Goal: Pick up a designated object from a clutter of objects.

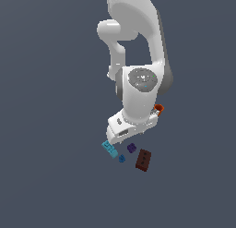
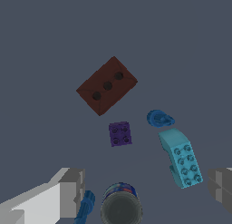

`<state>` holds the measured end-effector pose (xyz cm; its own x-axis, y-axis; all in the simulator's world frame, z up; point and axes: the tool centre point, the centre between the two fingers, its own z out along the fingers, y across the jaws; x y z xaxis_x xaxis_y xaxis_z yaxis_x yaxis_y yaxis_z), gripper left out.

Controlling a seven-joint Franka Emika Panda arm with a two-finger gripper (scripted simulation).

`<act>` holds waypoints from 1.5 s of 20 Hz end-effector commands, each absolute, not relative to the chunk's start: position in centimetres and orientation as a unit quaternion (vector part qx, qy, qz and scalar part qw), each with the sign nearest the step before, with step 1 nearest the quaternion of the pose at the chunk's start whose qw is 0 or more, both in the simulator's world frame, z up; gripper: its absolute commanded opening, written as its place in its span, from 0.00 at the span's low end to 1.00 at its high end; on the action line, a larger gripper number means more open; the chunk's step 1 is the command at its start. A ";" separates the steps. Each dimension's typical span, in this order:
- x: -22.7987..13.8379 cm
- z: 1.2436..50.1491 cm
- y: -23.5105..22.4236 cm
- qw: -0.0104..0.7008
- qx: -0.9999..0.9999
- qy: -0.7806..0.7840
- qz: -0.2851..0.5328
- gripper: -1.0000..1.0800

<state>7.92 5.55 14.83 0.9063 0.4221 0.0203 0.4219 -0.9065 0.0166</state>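
The tiny dark purple block (image 2: 120, 133) lies on the grey floor, studs up, between the dark red-brown brick (image 2: 107, 85) and the cyan brick (image 2: 182, 158). It also shows in the exterior view (image 1: 132, 147), just beyond the white hand (image 1: 131, 123). My gripper (image 2: 145, 191) is open and empty, with its fingers (image 2: 70, 191) set wide apart. It hovers above the clutter, short of the purple block. In the exterior view the hand hides the fingertips.
A blue cone (image 2: 159, 118) lies beside the cyan brick, and another blue piece (image 2: 86, 205) lies by one finger. A grey round piece (image 2: 121, 208) sits between the fingers, below them. The orange cup (image 1: 158, 108) peeks out behind the hand.
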 end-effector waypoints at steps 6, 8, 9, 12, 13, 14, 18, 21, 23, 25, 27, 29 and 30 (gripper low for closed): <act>8.2 9.2 6.5 0.002 0.964 0.267 0.003 0.96; 8.1 8.4 6.7 0.001 0.962 0.275 0.002 0.96; 8.1 8.0 6.8 0.001 0.961 0.278 0.001 0.96; 8.1 7.3 6.9 0.000 0.959 0.283 0.000 0.96; 8.1 7.2 6.9 0.000 0.959 0.284 0.000 0.96; 8.1 7.2 6.9 0.000 0.959 0.285 0.000 0.96; 8.1 7.0 6.9 0.000 0.959 0.283 0.000 0.96; 8.0 6.1 6.9 0.000 0.959 0.283 0.000 0.96; 8.0 5.2 6.9 0.000 0.959 0.284 0.000 0.96; 8.0 4.0 6.9 0.000 0.959 0.284 0.000 0.96; 8.0 3.2 6.9 0.000 0.959 0.284 0.000 0.96; 8.0 2.6 6.9 0.000 0.959 0.285 0.000 0.96; 8.0 2.4 6.9 0.000 0.959 0.285 0.000 0.96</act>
